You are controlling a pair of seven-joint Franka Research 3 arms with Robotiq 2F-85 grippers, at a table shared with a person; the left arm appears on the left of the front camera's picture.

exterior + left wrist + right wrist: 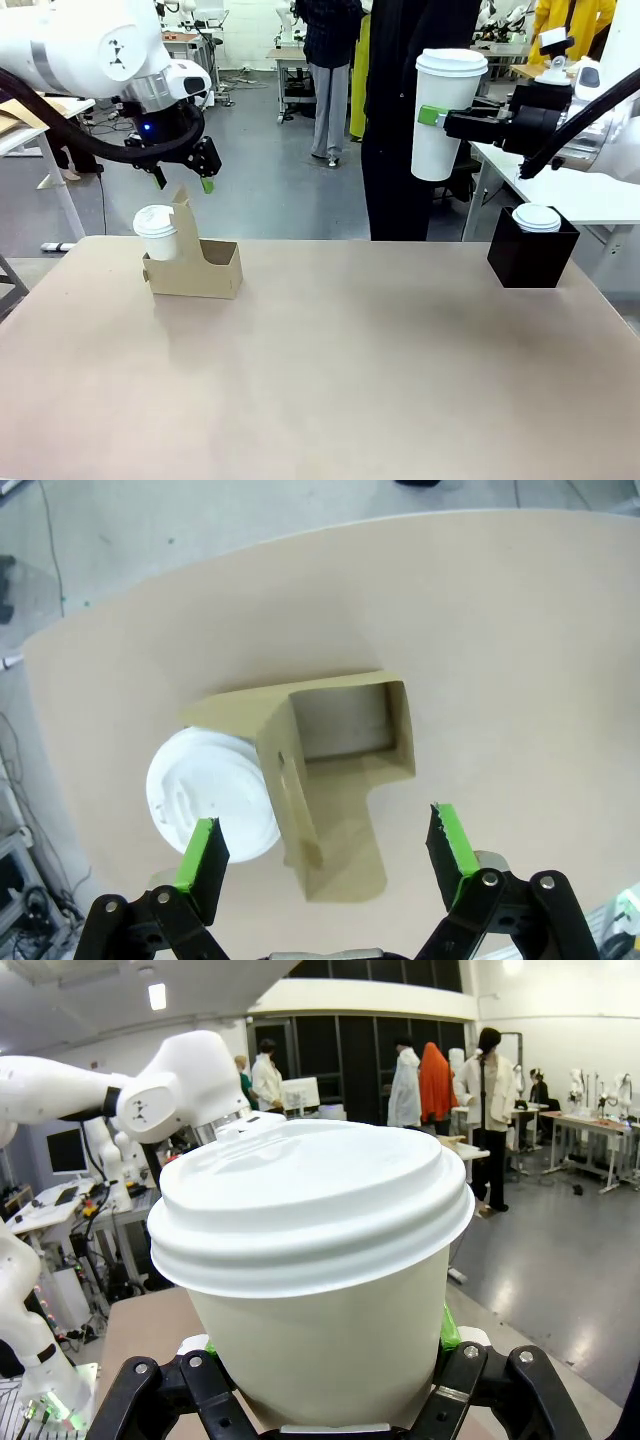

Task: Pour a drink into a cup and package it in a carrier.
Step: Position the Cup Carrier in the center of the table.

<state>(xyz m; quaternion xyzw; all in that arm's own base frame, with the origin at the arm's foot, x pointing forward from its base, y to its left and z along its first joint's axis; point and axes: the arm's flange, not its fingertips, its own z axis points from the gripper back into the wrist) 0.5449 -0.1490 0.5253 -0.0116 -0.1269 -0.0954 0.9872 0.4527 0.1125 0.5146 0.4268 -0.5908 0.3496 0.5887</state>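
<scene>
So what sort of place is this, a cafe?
Likely a robotics lab: white robot arm above the table, another's fingers gripping a paper cup, workbenches and a monitor behind.

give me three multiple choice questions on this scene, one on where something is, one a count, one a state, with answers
1. Where does the carrier stand?
A. on the left part of the table, below the left gripper
B. at the table's right edge
C. in the air, held by fingers

2. How many white lids show in the front view?
A. one
B. two
C. three

3. What state is the right gripper in?
A. open and empty
B. shut on a cup held in the air
C. resting on the table

Answers:
1 A: it stands on the table under the open left gripper.
2 C: one tops the cup in the carrier, one the held cup, one sits in the black box.
3 B: its fingers clamp the cup well above the table.
</scene>
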